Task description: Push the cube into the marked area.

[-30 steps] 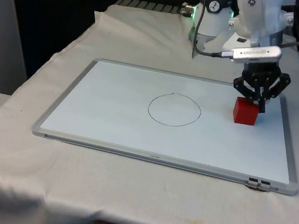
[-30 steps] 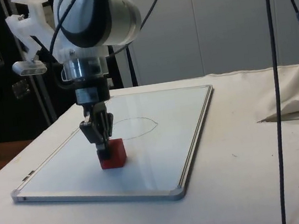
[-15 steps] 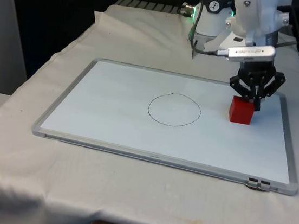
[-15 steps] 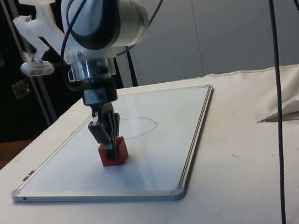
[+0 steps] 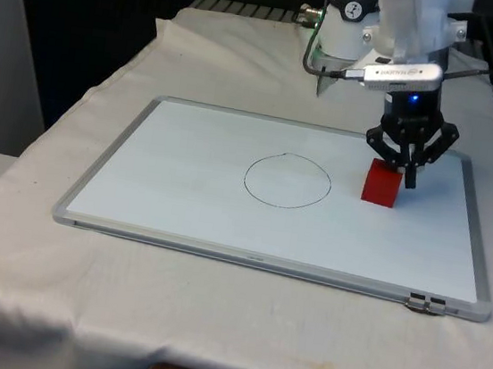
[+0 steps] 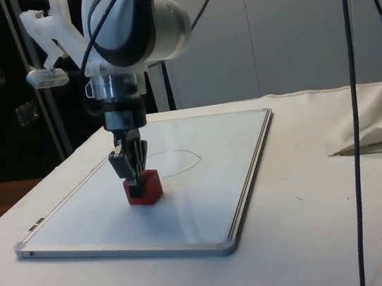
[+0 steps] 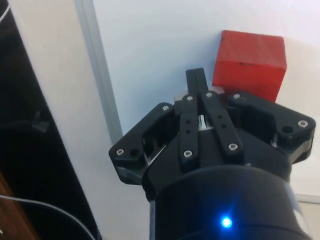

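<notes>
Since a second ago the red cube [image 5: 382,183] and tool [image 5: 407,175] have slid toward the drawn circle [image 5: 287,181]; cube now just outside its line, on the whiteboard [image 5: 181,203]. Tool fingers pinched together, empty, tips against cube's side. Cube looks light, rigid, easily twisted on slick board; contact low and centred seems best.

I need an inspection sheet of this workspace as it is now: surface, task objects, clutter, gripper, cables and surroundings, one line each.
Surface: whiteboard lies flat on the white cloth.
Job's things: red cube stands on the board, outside the drawn circle, on the front view's right of it.
Clutter: nothing seen on the board; crumpled cloth lies beside it.
Gripper: gripper shut, tips low against the cube's side away from the circle.
Cables: black cables hang in the side view.
Surroundings: black curtains, dark cabinets.
</notes>
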### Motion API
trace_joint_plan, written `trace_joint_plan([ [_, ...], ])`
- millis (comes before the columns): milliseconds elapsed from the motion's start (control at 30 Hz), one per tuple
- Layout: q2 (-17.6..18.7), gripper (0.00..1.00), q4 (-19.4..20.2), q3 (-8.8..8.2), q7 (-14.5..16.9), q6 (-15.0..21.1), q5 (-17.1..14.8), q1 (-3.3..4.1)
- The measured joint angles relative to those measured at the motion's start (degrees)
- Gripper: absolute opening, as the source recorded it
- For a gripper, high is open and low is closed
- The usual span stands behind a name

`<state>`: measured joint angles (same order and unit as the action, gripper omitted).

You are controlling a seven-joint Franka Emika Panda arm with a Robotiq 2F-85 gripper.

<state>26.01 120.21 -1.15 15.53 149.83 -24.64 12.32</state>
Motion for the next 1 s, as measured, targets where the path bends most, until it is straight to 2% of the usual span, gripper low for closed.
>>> trace_joint_plan([
  [667, -0.5, 0.00, 0.6, -3.84, -0.1, 0.1, 5.0, 0.00],
  [867, -0.5, 0.00, 0.5, -5.27, -0.9, 0.1, 8.1, 0.06],
  [1000, -0.3, 0.00, 0.2, -5.61, -1.7, 0.1, 9.6, 0.06],
])
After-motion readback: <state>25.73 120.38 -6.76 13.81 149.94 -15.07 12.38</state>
